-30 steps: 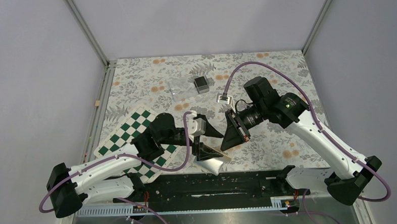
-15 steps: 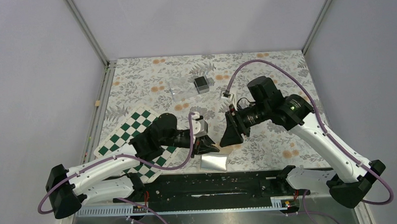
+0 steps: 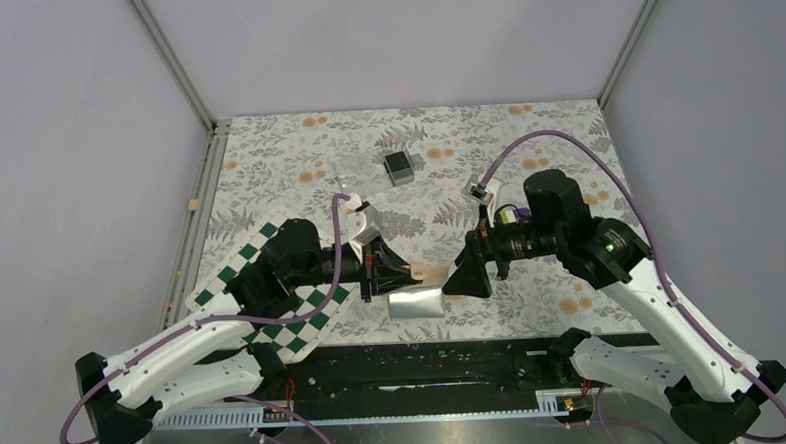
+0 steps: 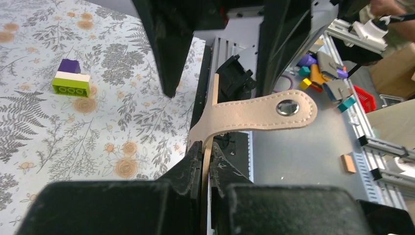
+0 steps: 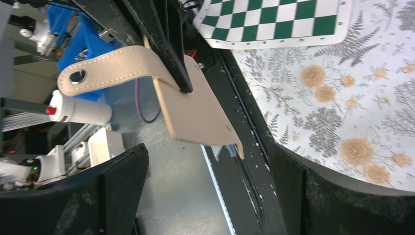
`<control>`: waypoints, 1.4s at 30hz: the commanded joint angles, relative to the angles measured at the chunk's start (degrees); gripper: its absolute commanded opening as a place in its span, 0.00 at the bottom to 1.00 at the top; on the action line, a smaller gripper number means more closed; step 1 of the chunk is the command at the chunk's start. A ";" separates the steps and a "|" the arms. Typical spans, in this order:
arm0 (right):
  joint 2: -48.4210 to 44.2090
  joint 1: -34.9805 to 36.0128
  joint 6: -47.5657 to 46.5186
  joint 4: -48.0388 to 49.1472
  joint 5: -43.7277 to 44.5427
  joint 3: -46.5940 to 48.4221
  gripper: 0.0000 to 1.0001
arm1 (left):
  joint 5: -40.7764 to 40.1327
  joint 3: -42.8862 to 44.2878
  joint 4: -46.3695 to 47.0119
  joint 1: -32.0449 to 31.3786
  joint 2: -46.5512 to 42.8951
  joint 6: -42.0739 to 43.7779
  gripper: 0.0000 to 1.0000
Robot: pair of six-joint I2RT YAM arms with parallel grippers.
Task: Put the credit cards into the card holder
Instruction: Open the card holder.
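Two grippers faced each other near the table's (image 3: 566,154) six o'clock edge. The left gripper (image 4: 205,149) pinched the tan wallet (image 4: 254,115) by its thin edge, and the right gripper (image 3: 468,277), at its three o'clock, stood spread wide.

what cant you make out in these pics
- credit cards: none visible in any view.
- card holder pockets: right wrist view shows only its tan outside; top view too small.
- card holder's gripped end: left wrist view, hidden between left tool fingers.
- small dark cube: top view, too small to identify.
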 commanded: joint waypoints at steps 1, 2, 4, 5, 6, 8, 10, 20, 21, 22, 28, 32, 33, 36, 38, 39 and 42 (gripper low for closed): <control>1.36 -0.21 3.41 9.03 -7.04 -2.16 0.97 | -0.04 4.67 0.62 0.74 -0.12 -6.82 0.00; 1.77 -0.19 4.72 11.09 -7.69 -2.68 0.95 | 0.07 5.38 -0.34 1.00 0.27 -7.77 0.00; 2.57 -0.21 6.51 14.13 -8.58 -3.47 0.91 | 1.14 6.32 -0.63 1.29 1.11 -9.08 0.00; 3.10 -0.19 7.49 15.57 -9.34 -3.74 0.87 | 1.65 6.74 -0.58 1.32 1.44 -9.44 0.00; 3.58 -0.19 8.62 17.28 -10.20 -3.94 0.83 | 1.81 6.88 -0.44 1.35 1.72 -9.77 0.00; 4.80 -0.20 10.94 20.57 -12.66 -4.58 0.71 | 1.34 6.95 -0.15 1.42 1.99 -10.34 0.00; 5.71 -0.22 12.58 22.84 -13.74 -5.06 0.57 | 0.86 6.48 0.26 1.44 1.89 -10.91 0.00; 5.88 -0.36 15.83 24.55 -10.06 -7.64 0.00 | -9.69 6.20 -7.64 3.51 -0.60 -10.61 0.71; 5.52 -0.61 16.06 24.48 -8.77 -8.00 0.00 | -13.18 5.90 -9.84 3.61 -1.51 -10.47 0.75; 5.06 -0.95 16.43 24.27 -7.52 -8.42 0.00 | -16.56 5.49 -11.98 3.75 -2.55 -10.50 0.78; 3.22 -3.91 18.24 24.28 -6.59 -10.69 0.00 | -21.43 -1.73 -16.23 4.54 -9.12 -12.87 0.84; 3.17 -5.01 19.05 24.57 -8.54 -11.12 0.00 | -21.38 -6.61 -15.46 4.56 -11.53 -15.08 0.82; 3.21 -5.16 19.23 24.73 -9.21 -11.09 0.00 | -21.42 -7.64 -15.03 4.54 -11.75 -15.42 0.82; 3.52 -5.48 20.16 25.79 -11.15 -11.01 0.00 | -21.40 -9.95 -13.10 4.52 -11.41 -16.04 0.80; 3.56 -5.46 21.30 27.07 -12.63 -11.24 0.00 | -21.27 -10.52 -12.09 4.52 -10.50 -15.91 0.79; 3.61 -5.46 21.90 27.88 -13.03 -11.41 0.00 | -21.42 -10.50 -11.74 4.53 -10.00 -15.78 0.79; 3.90 -5.46 23.78 30.18 -14.08 -11.80 0.00 | -21.70 -10.04 -10.86 4.52 -8.41 -15.05 0.78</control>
